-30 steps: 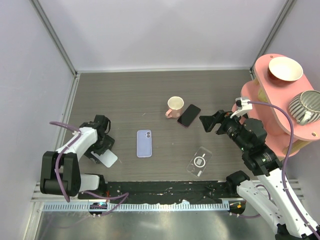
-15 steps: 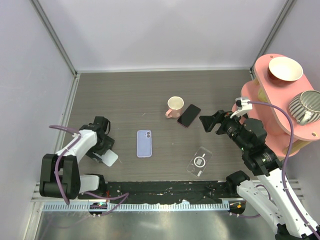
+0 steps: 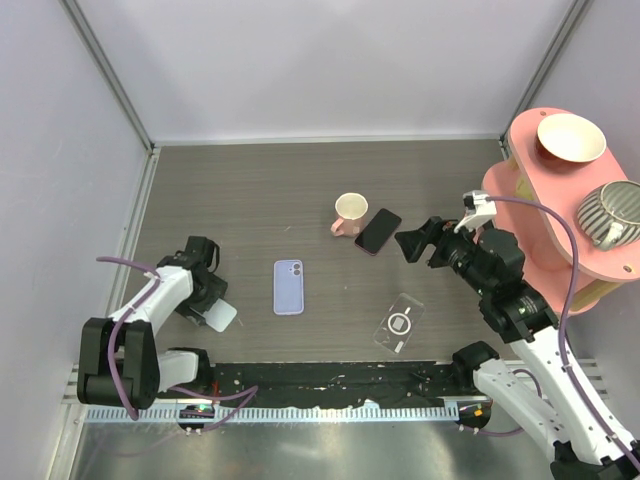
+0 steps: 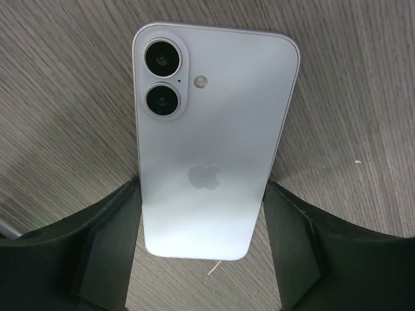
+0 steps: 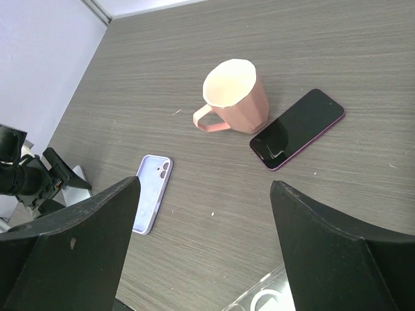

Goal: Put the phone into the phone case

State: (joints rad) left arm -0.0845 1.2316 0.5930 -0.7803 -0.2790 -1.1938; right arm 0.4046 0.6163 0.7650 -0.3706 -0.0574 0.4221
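Top external view shows us a big dark table (image 3: 300,190) with pale walls around it. On its right side stands a pink shelf (image 3: 545,215). A cream bowl (image 3: 570,137) and a stripy cup (image 3: 612,213) sit on top of it.

Our left gripper (image 4: 202,188) is down low at the near left of the table. Its two fingers (image 4: 107,246) are apart, one on each side of the white phone (image 4: 214,116). They sit right at the phone's long edges, and they squeeze it. The white phone lies flat on the table, back up, with its two round camera eyes at the end away from the gripper.

Our right gripper (image 5: 204,186) hangs in the air over the right half of the table. Its fingers are wide apart and hold nothing.

A pink mug (image 3: 349,212) stands near the middle. A black phone (image 3: 377,231) lies just beside it on the right, screen up.

The purple case (image 3: 288,287) lies flat on the table between the white phone and the mug, apart from both. The clear case (image 3: 398,323), with a white ring on it, lies to the right of the purple case, near the front edge.
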